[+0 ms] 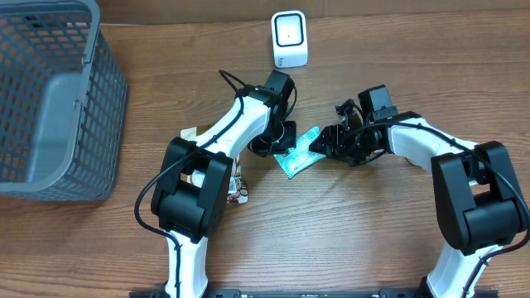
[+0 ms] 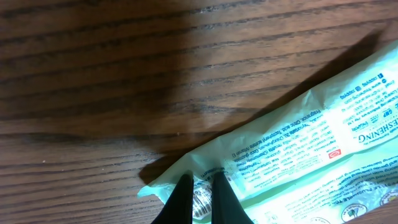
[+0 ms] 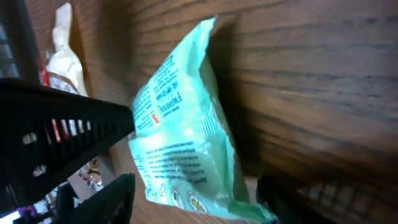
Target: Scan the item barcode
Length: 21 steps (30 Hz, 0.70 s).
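Note:
A pale green packet [image 1: 300, 156] with printed text lies on the wooden table between both arms. My left gripper [image 1: 280, 147] is shut on its left edge. In the left wrist view the packet [image 2: 298, 155] shows a barcode strip [image 2: 200, 204] between the black fingers [image 2: 181, 200] of that gripper [image 2: 200, 186]. My right gripper [image 1: 323, 146] stands open at the packet's right end. In the right wrist view its jaws straddle the packet [image 3: 180, 137], one finger [image 3: 109, 199] clear of it and the other close beside it. The white scanner [image 1: 289, 39] stands at the back of the table.
A grey mesh basket [image 1: 50, 99] fills the back left corner. Other snack packets [image 1: 238, 189] lie beside the left arm, one of them also showing in the right wrist view as a wrapped snack [image 3: 62, 56]. The left arm's black body [image 3: 56, 137] crosses that view.

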### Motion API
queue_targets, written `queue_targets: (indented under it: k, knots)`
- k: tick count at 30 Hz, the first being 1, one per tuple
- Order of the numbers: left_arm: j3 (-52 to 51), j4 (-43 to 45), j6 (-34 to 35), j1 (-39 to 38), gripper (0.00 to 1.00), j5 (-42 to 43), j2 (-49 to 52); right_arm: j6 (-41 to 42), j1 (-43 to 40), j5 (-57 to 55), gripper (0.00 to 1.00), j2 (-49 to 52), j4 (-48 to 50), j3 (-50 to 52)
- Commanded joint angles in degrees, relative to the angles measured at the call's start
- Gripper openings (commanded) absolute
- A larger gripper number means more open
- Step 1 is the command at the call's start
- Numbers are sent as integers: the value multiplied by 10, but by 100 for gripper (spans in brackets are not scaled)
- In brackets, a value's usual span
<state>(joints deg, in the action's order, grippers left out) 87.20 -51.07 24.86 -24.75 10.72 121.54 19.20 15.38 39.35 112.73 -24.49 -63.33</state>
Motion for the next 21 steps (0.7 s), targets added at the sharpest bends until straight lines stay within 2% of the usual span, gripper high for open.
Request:
queue_targets:
  k: [1,9,13,18,21]
  knots:
    - [-9,1,-13,-4,4,-17,38,21,4,-7,63,-4,21,28]
    - [-9,1,-13,-4,4,-18,38,33,35,-7,61,-1,64,34]
    - [-9,1,-13,-4,4,-18,38,36,51,-7,57,4,90,34]
    - [-9,1,-13,-4,4,-21,38,34,56,-7,48,5,92,34]
    - [-9,1,-13,-3,4,-26,38,31,56,-9,47,5,85,34]
